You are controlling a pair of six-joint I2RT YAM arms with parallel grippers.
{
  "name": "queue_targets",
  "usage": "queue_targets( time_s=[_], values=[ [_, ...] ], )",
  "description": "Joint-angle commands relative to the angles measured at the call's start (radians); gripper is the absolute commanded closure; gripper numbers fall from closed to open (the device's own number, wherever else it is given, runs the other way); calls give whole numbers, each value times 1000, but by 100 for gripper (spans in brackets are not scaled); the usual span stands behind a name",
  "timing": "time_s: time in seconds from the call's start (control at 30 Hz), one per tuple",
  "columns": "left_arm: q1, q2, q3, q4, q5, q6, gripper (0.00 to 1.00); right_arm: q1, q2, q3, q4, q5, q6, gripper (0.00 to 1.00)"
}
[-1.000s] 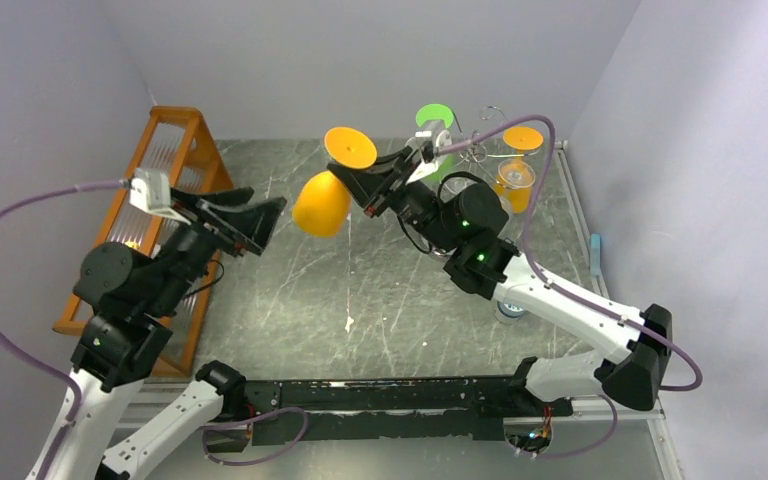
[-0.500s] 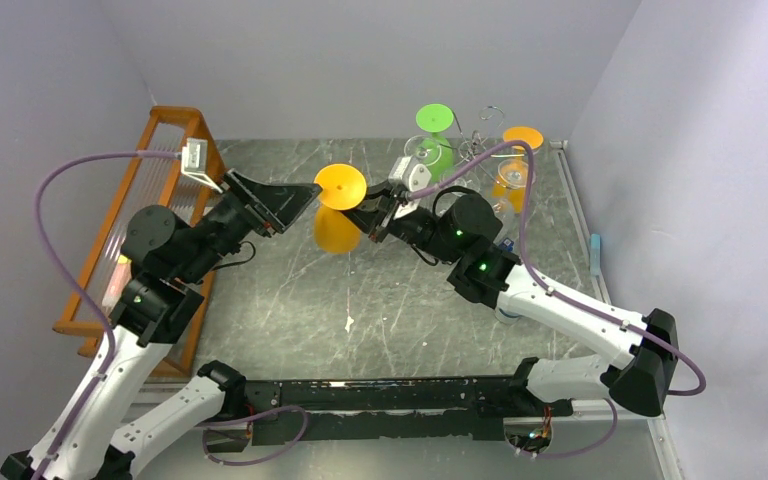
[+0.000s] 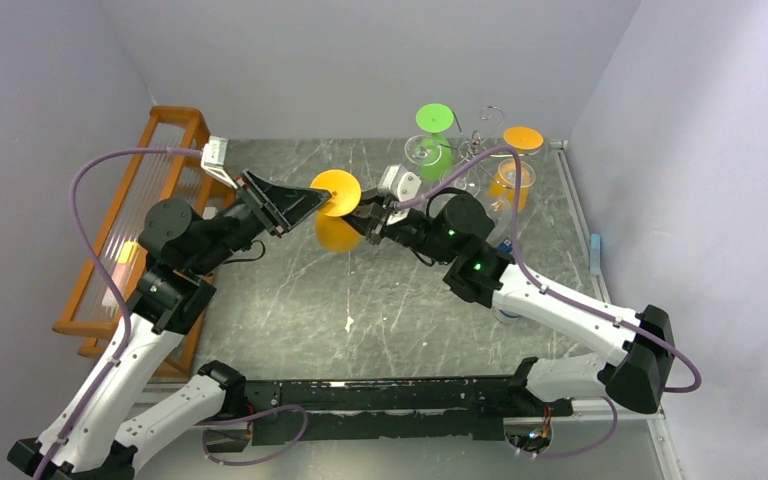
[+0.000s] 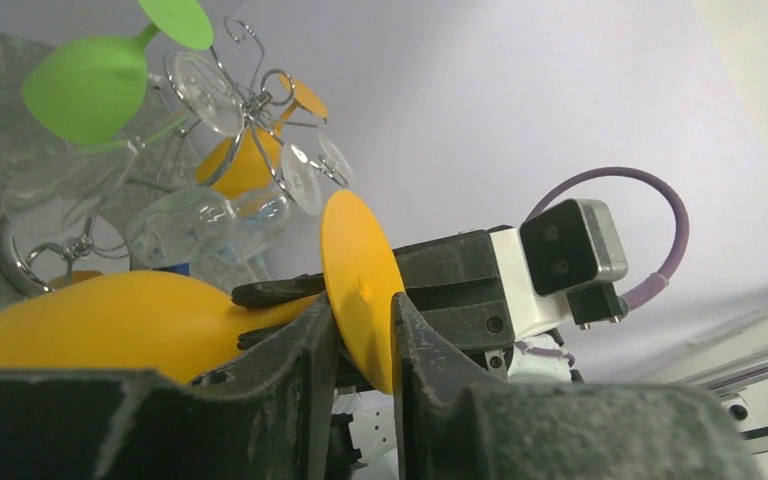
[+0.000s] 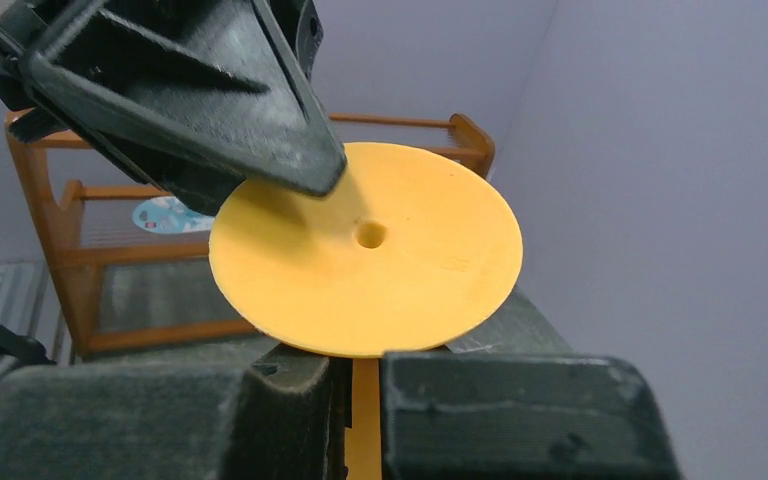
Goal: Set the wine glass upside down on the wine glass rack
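Observation:
An orange wine glass (image 3: 337, 190) hangs in mid-air over the table's middle, foot up and tilted left, bowl (image 3: 336, 235) below. My right gripper (image 3: 365, 215) is shut on its stem (image 5: 365, 420) just under the foot. My left gripper (image 3: 315, 200) comes in from the left, its jaws closing on the edge of the foot disc (image 4: 360, 270), which touches both fingers. The wine glass rack (image 3: 475, 148), a chrome wire tree, stands at the back right and carries a green glass (image 3: 435, 150), clear glasses and another orange glass (image 3: 515, 178), all upside down.
An orange wooden slatted rack (image 3: 140, 210) runs along the left wall. The rack's mirrored base (image 4: 30, 270) sits on the grey marbled table (image 3: 290, 300). Purple walls close in the back and both sides.
My left arm swung right, up to the glass, and its jaws narrowed onto the foot disc. My right arm brought the glass lower, still holding the stem.

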Motion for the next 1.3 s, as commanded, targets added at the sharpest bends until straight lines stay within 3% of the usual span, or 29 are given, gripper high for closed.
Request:
queue_targets(
  time_s=[0.0, 0.07, 0.2, 0.4, 0.57, 0.7, 1.0, 1.13, 1.27],
  values=[
    [2, 15, -34, 81, 66, -62, 76, -1, 6, -31, 6, 10, -62, 100],
    [3, 18, -48, 104, 70, -73, 93, -1, 7, -31, -2, 12, -63, 100],
    [2, 19, -51, 107, 61, -50, 95, -2, 3, -12, -55, 3, -40, 97],
    [2, -10, -40, 116, 20, 5, 95, -1, -46, 24, -196, -41, 20, 56],
    [3, -40, -49, 134, -15, 32, 95, -1, -143, -18, -217, -41, 72, 40],
    [3, -64, -62, 138, -44, 58, 95, -2, -199, 9, -288, -46, 160, 38],
    [2, -72, -76, 159, -32, 77, 95, -2, -168, 133, -383, 71, 634, 32],
    [3, -77, -81, 159, -28, 77, 95, -1, -128, 172, -412, 131, 772, 36],
    [3, -80, -82, 153, -27, 82, 95, -2, -85, 188, -368, 77, 834, 45]
  ],
)
